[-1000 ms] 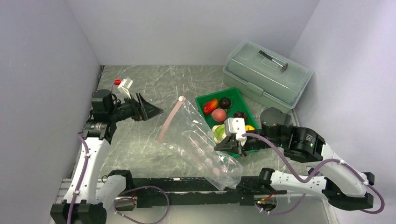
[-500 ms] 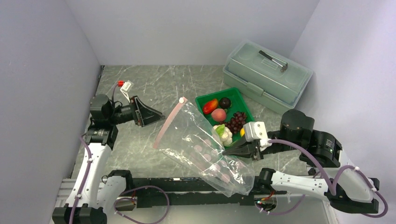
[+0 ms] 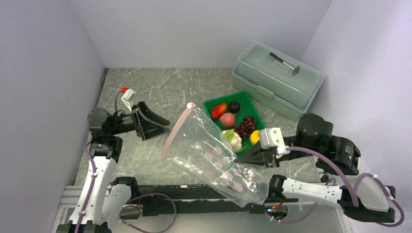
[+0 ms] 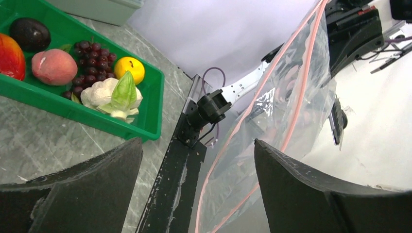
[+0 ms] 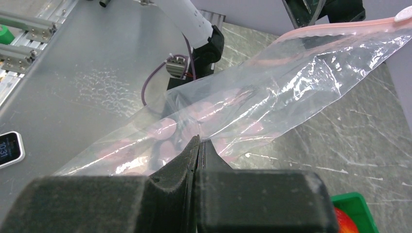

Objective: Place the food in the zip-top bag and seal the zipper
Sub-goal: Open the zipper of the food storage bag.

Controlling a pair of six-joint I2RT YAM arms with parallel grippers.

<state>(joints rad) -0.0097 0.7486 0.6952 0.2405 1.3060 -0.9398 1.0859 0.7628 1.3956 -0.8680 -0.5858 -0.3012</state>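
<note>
The clear zip-top bag (image 3: 209, 150) hangs slanted across the table's middle, its pink zipper (image 3: 174, 131) facing left. My right gripper (image 3: 242, 159) is shut on the bag's right edge; the right wrist view shows the film pinched at the gripper (image 5: 199, 141). My left gripper (image 3: 158, 127) stands open just left of the zipper, apart from it. In the left wrist view the bag (image 4: 282, 121) shows between the open left gripper (image 4: 197, 143). The food lies in the green tray (image 3: 224, 96): red-orange fruit (image 3: 218, 110), dark purple ball (image 3: 234, 107), peach (image 3: 227, 119), grapes (image 3: 247, 125), yellow-orange fruit (image 3: 254, 137), white-and-green vegetable (image 3: 234, 139).
A pale green lidded box (image 3: 277, 77) stands at the back right, behind the tray. A black rail (image 3: 184, 191) runs along the near edge under the bag's bottom. Walls close in on the left, back and right. A phone (image 5: 9, 148) lies on the metal surface beyond the rail.
My right gripper has pulled the bag to the right and nearer, uncovering the grapes and vegetable. My left gripper has swung nearer and toward the zipper, still open.
</note>
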